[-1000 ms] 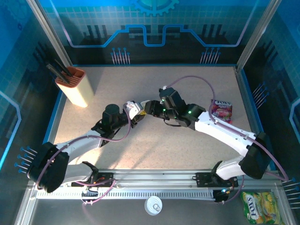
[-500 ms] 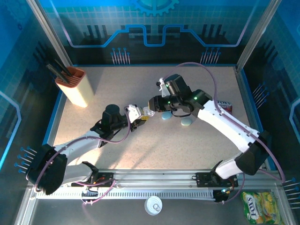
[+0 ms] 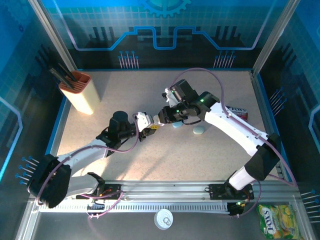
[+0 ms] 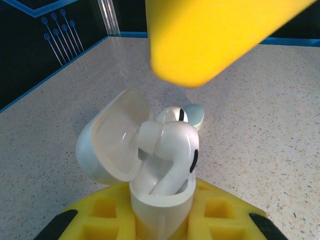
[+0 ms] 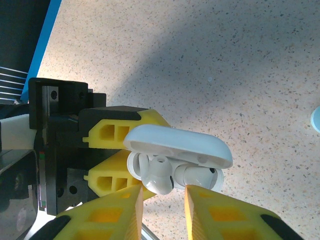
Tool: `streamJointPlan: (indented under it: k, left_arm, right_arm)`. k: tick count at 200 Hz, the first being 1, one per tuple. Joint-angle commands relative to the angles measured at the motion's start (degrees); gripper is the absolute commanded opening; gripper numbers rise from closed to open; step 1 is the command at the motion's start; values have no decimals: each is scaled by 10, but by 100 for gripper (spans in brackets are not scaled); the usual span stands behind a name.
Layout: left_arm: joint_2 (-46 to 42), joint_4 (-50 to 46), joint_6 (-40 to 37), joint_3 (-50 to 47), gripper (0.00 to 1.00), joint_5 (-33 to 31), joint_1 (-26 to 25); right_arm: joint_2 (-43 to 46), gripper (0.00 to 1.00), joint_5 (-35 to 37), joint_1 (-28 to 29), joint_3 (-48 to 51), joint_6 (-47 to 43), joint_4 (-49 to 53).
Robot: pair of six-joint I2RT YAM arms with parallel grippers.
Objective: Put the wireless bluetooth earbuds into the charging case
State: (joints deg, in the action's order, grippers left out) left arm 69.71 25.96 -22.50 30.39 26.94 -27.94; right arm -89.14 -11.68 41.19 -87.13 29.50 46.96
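White plastic charging case (image 4: 160,200) clamped in left jaws mid-bench, front white earbud (image 4: 172,145) half-seated, so right jaws, narrowly apart above, should press it home.

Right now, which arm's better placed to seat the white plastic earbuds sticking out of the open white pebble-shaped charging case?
Right. The left gripper is busy clamping the white pebble-shaped charging case; the right gripper, jaws apart, sits at the protruding white plastic earbuds.

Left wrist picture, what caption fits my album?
Left end effector grips an open white charging case, an earbud poking out.
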Motion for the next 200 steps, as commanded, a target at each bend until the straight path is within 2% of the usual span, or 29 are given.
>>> streamJointPlan:
  k: [1,119,169,200]
  left_arm:
    - [3,15,3,19,15,25,-2]
    - [4,6,-1,24,15,21,-2]
    - [4,6,-6,24,15,13,-2]
    - [9,21,-10,20,15,2,-3]
  right_arm:
    - [-8,28,-22,-1,-8,-7,7]
    - [-40,26,-54,1,-13,7,-3]
    - [-43,18,-46,1,-7,44,-9]
    - [-32,12,-39,0,30,111,-50]
